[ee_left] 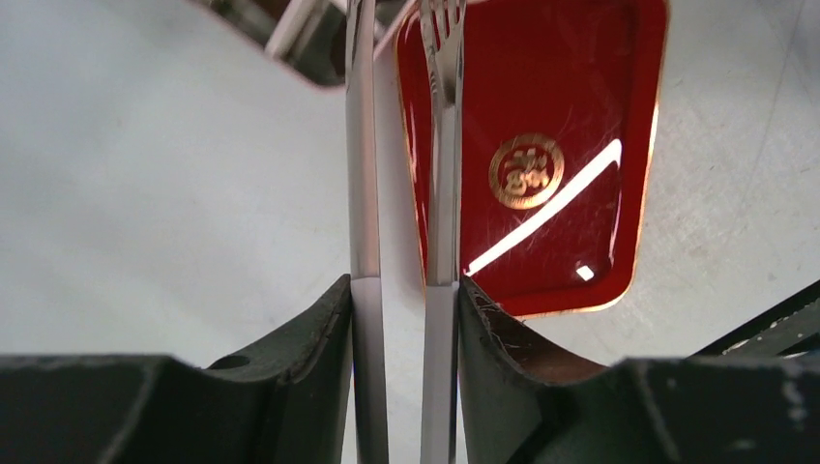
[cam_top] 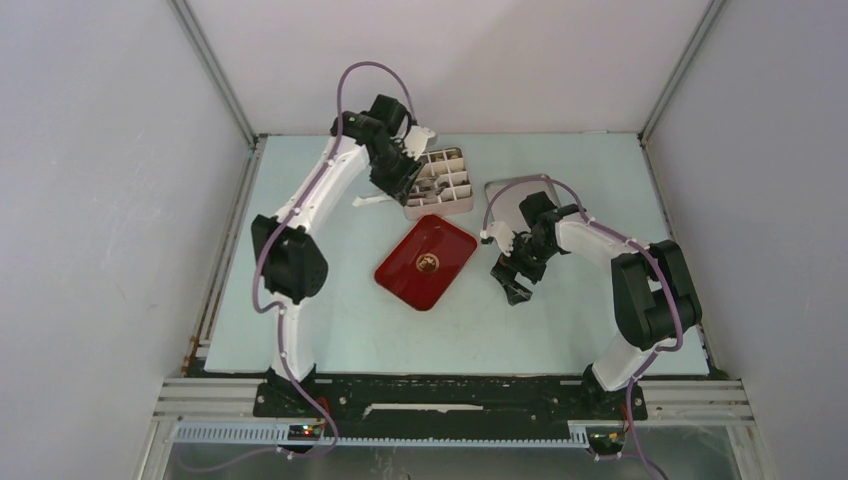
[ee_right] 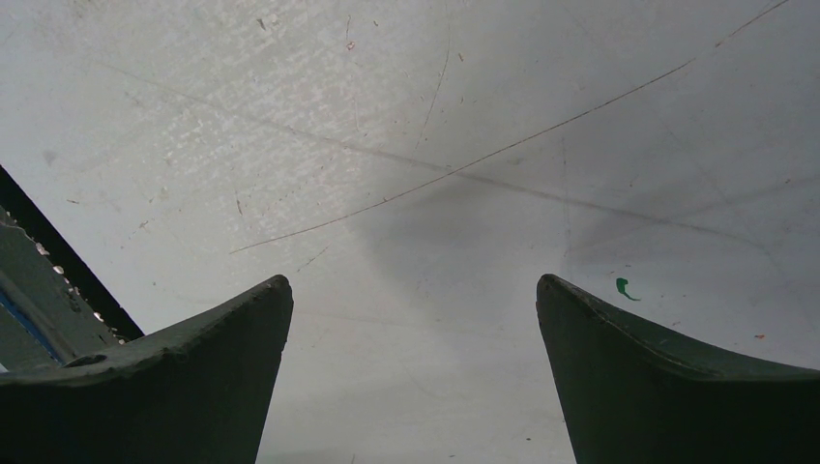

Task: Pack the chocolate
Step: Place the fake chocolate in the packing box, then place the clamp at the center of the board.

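At the back of the table (cam_top: 560,330), my left end effector (cam_top: 395,178) sits beside the divided box (cam_top: 440,210), clamped on a pair of metal tongs (ee_left: 442,193). From the wrist I see its fingers (ee_left: 319,329) pressing both blades, whose tips stand apart with nothing visible between them. My right end effector (cam_top: 512,275) hangs wide over bare table just right of the red tray (cam_top: 447,243), holding nothing. The chocolate itself I cannot pick out: the tray shows only its gold emblem (ee_left: 526,171), and from overhead the box's cells are too small to tell pieces from shadow. With the tray bare, I judge the picking is finished or nearly so. If so, the pieces lie in the box, just beside the left end effector and well apart from the right one. Next I'd check the cells, then set the tongs down away from the box. If the grey panel (cam_top: 510,195) behind the right arm is the lid, the right end effector is the nearer one, but the panel lies flat, so gripping an edge will need care.
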